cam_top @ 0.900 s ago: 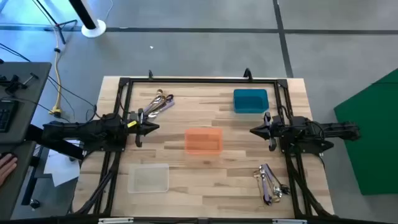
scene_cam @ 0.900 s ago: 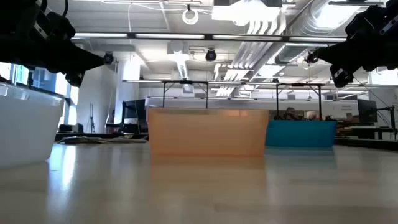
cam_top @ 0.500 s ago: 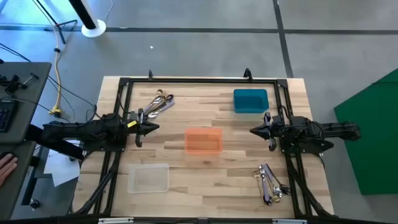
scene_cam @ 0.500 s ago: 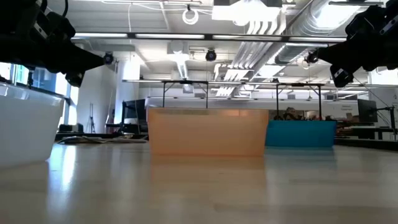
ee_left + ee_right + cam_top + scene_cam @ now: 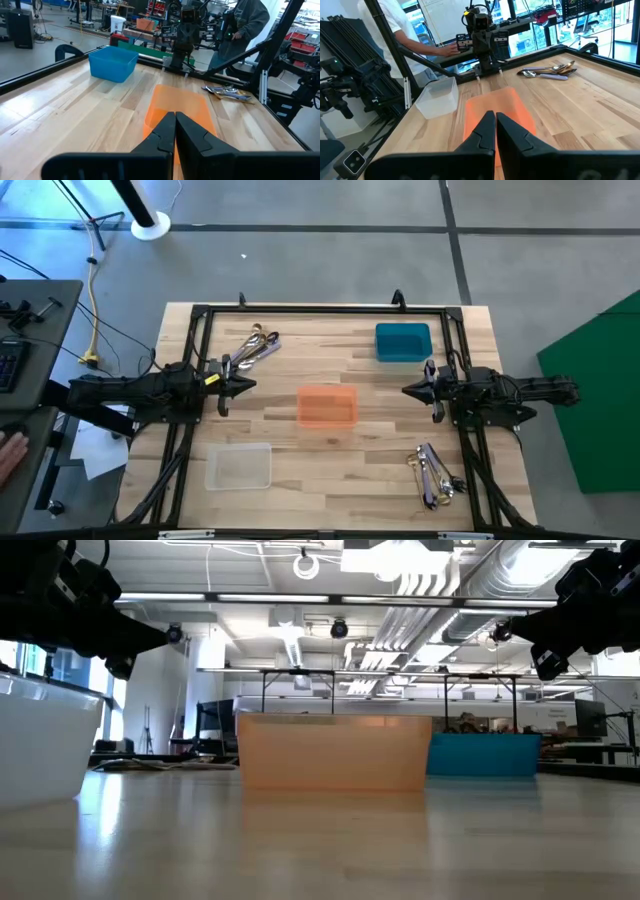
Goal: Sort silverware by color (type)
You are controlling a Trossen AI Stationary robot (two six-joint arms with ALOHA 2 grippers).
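Observation:
Two heaps of silverware lie flat on the wooden table: one (image 5: 255,346) at the far left, also in the right wrist view (image 5: 547,72), and one (image 5: 433,473) at the near right, also in the left wrist view (image 5: 227,92). My left gripper (image 5: 252,385) hovers shut above the table's left side, pointing toward the orange bin (image 5: 327,406). My right gripper (image 5: 406,390) hovers shut at the right side, facing the same bin. Neither holds anything.
An orange bin (image 5: 177,107) stands mid-table, a blue bin (image 5: 403,342) at the far right, a clear bin (image 5: 239,466) at the near left. A black frame (image 5: 320,308) runs round the table. People stand beyond both side edges (image 5: 242,25) (image 5: 395,25).

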